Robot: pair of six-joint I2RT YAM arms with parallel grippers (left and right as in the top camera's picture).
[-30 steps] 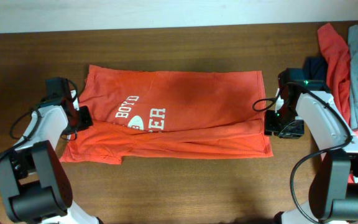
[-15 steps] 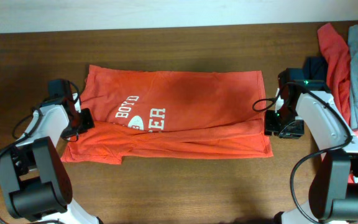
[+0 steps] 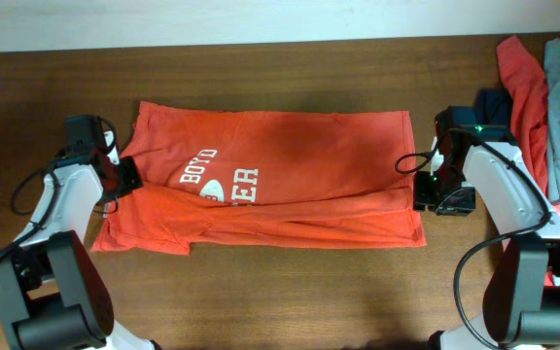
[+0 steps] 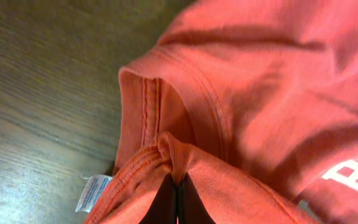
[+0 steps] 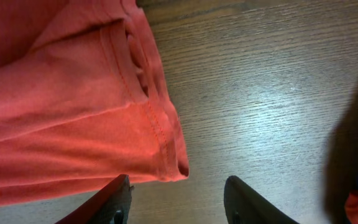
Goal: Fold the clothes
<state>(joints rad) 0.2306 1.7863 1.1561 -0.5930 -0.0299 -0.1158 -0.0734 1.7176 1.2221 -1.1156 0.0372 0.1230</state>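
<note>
Since a second ago: left gripper (image 3: 127, 176) has shifted a little up and outward along the shirt's left edge and its jaws have come fully together; right arm unchanged. Left wrist view confirms the fingertips (image 4: 166, 202) pinch a raised ridge of cloth beside the seamed collar edge, with a white label (image 4: 92, 192) just to its left, so the left side counts as grasped. The orange-red T-shirt (image 3: 290, 146) lies spread sideways mid-table (image 3: 280, 292), its near edge already doubled over in a long band, white lettering (image 3: 220, 181) partly covered by that band. The cloth near the pinch looks slightly gathered. Right gripper (image 3: 436, 194) sits at the shirt's right edge, jaws standing apart; in the right wrist view the hemmed corner (image 5: 166, 155) lies just ahead of the gap, not clamped. Other garments (image 3: 552, 107), red and grey-blue among them, are heaped at the far right, well apart and untouched. Judgement: one end is secured, the other not yet. The right jaws likely need to close on that corner before both ends can be lifted together for the next fold; lifting on the left alone would probably skew the shirt.
</note>
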